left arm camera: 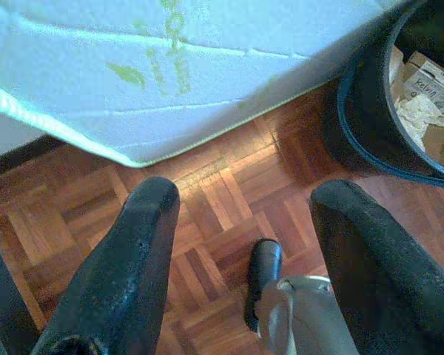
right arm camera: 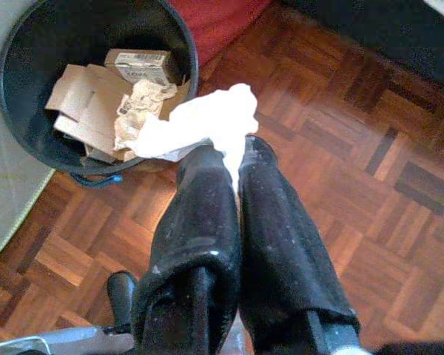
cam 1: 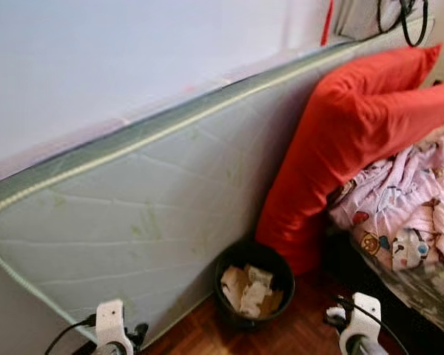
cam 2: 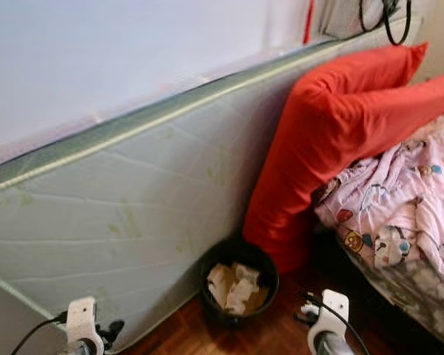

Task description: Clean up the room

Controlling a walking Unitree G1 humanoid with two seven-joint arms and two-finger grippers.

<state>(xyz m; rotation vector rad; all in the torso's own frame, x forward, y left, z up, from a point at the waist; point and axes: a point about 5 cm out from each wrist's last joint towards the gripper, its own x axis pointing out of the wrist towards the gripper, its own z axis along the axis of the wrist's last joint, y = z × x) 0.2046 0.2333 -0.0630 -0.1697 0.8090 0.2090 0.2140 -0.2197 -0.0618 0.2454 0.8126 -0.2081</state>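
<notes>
Right wrist view: right tool (right arm camera: 233,159) pinches tissue (right arm camera: 207,126) near bin (right arm camera: 29,44)

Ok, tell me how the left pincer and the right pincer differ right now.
The left pincer has its fingers spread wide apart, while the right pincer has its fingers pressed together. The left pincer holds nothing, while the right pincer pinches a crumpled white tissue. The left pincer looks down at bare parquet beside the mattress, while the right pincer's tissue sits at the rim of the black bin. Both have long black fingers.
</notes>
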